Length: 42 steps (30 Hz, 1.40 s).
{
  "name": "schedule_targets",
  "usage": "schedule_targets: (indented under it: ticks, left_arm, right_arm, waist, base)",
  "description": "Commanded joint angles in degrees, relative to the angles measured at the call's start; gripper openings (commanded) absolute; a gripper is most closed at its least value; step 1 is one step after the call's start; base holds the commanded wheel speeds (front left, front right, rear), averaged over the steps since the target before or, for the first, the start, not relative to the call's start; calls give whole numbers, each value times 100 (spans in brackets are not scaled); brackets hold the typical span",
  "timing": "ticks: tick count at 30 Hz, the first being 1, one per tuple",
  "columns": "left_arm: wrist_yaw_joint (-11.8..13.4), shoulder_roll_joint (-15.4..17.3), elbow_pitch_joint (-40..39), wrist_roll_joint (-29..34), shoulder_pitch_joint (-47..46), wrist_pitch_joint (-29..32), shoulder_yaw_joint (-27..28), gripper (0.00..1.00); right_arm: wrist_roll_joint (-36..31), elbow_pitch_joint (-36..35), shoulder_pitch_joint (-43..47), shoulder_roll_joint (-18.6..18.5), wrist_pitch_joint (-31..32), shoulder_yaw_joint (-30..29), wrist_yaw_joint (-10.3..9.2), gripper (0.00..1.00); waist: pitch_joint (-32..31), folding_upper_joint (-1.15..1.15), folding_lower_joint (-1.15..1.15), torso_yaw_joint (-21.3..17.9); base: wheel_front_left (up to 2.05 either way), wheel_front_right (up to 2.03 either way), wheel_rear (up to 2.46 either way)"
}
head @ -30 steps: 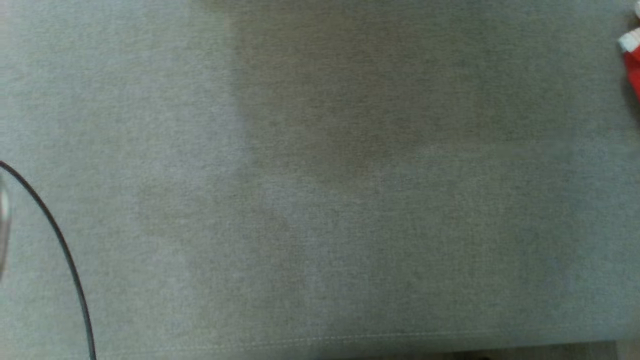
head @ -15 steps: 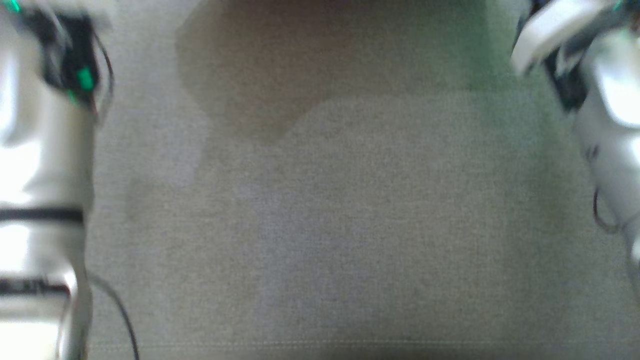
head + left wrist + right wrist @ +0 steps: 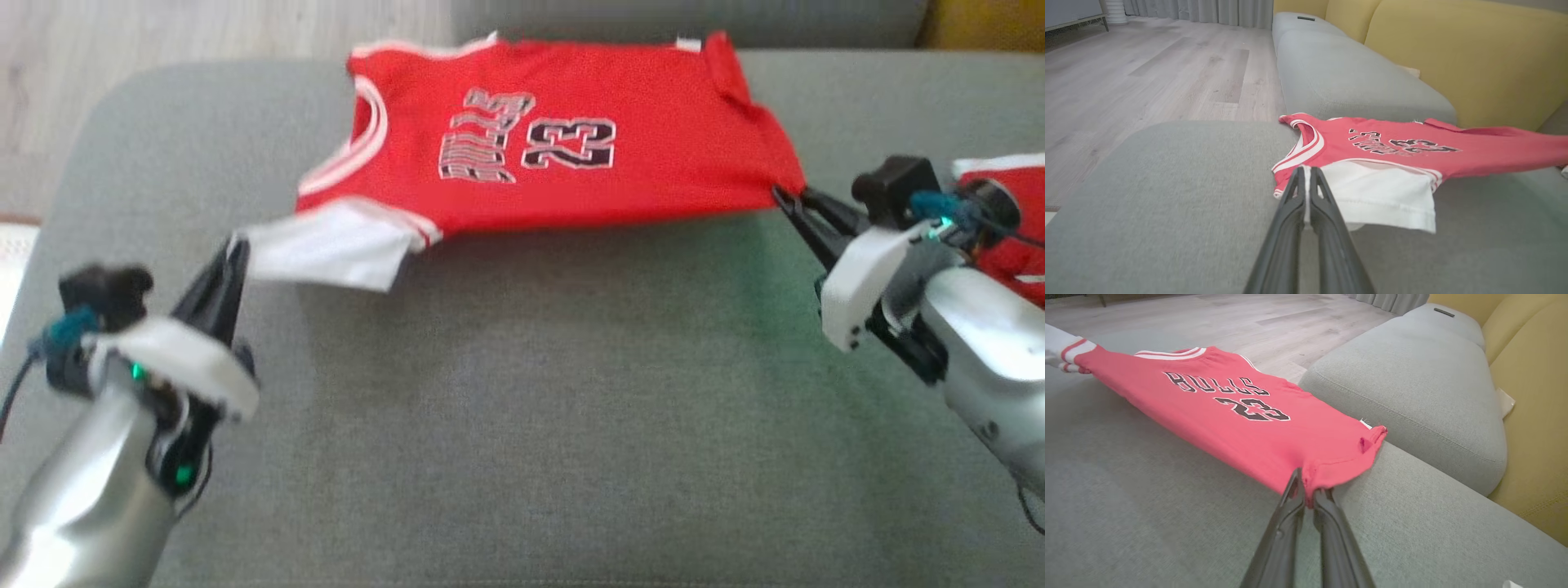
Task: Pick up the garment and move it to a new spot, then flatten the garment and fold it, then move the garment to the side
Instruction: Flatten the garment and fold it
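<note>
The garment (image 3: 555,163) is a red basketball jersey with white trim, black lettering and the number 23, stretched across the far part of a grey sofa seat. My left gripper (image 3: 237,245) is shut on its white sleeve edge (image 3: 1380,196) at the left. My right gripper (image 3: 780,196) is shut on the red hem corner (image 3: 1314,477) at the right. The near edge of the garment (image 3: 1412,143) hangs taut a little above the cushion between the two grippers, while its far edge rests toward the seat's back.
The grey sofa seat (image 3: 522,425) spreads wide in front of the garment. Another red and white piece of cloth (image 3: 1012,220) lies behind my right wrist. Yellow back cushions (image 3: 1453,53) rise behind the sofa, and wooden floor (image 3: 1147,73) lies beyond its left end.
The head camera has swung up from bare cushion, so the whole picture shifted. Both arms and the stretched garment have come into view.
</note>
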Motion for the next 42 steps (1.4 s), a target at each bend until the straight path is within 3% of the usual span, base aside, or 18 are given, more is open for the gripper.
schedule_targets:
  ticks: [1,6,13,24,34,42]
  left_arm:
    - [8,383,-232,-66,-127,-31,142,0]
    - [8,763,-683,-401,424,-25,-56,0]
    - [23,1197,-1464,-569,1222,154,-180,0]
    - [546,1745,-2874,-705,2055,488,-64,0]
    - [555,1765,-2801,-523,1164,799,-23,0]
    - [269,1608,-2019,-355,188,957,-175,0]
  right_arm:
    - [127,-155,94,-215,41,78,-4,0]
    - [490,-534,275,-678,229,730,-4,0]
    - [1028,-1245,624,-1230,578,1115,-4,0]
    - [1505,-2756,1055,-2085,1410,1221,-4,0]
    - [1365,-2682,432,-1983,1697,1156,-4,0]
    - [1331,-2356,18,-1816,1924,1178,-4,0]
  waist:
    - [-207,0,1,-38]
    - [-482,0,1,-53]
    - [-784,0,1,-38]
    - [-687,0,1,-71]
    - [-60,0,1,-159]
    - [419,0,1,-215]
  base:
    - [0,0,0]
    - [0,0,0]
    - [0,0,0]
    - [0,0,0]
    - [0,0,0]
    - [0,0,0]
